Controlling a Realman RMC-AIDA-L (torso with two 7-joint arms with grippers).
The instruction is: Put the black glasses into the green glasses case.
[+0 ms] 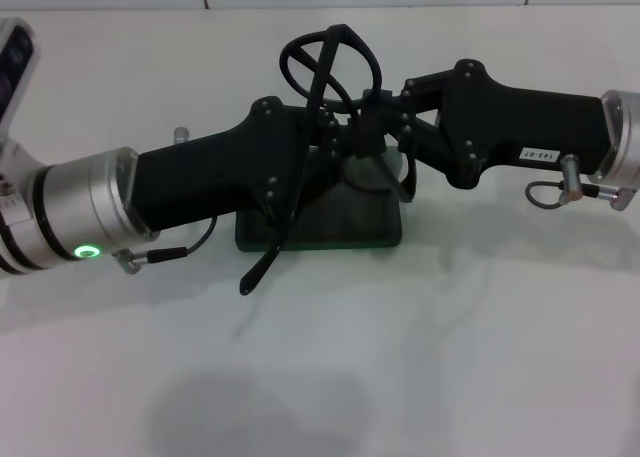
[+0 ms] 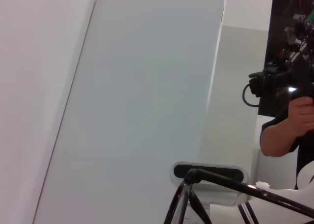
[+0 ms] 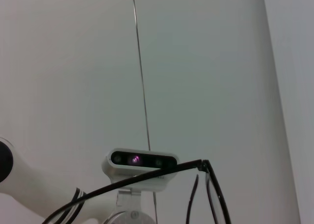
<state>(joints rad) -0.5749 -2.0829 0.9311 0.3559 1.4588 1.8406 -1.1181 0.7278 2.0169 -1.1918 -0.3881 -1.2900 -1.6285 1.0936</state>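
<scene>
both of my arms meet over the middle of the white table (image 1: pixel 320 377). my left gripper (image 1: pixel 325 137) and right gripper (image 1: pixel 385 127) carry the thin black-framed glasses (image 1: pixel 325 62) between them, though i cannot tell how either set of fingers sits. one slim temple arm dangles toward the near side. beneath lies the dark green oblong hard-shell case (image 1: pixel 320 227), mostly hidden. glasses lifted, not yet inside; lowering remains.

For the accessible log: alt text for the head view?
Both grippers, left and right, meet above the green glasses case on a white table, holding the black glasses up between them, one temple arm dangling down.
</scene>
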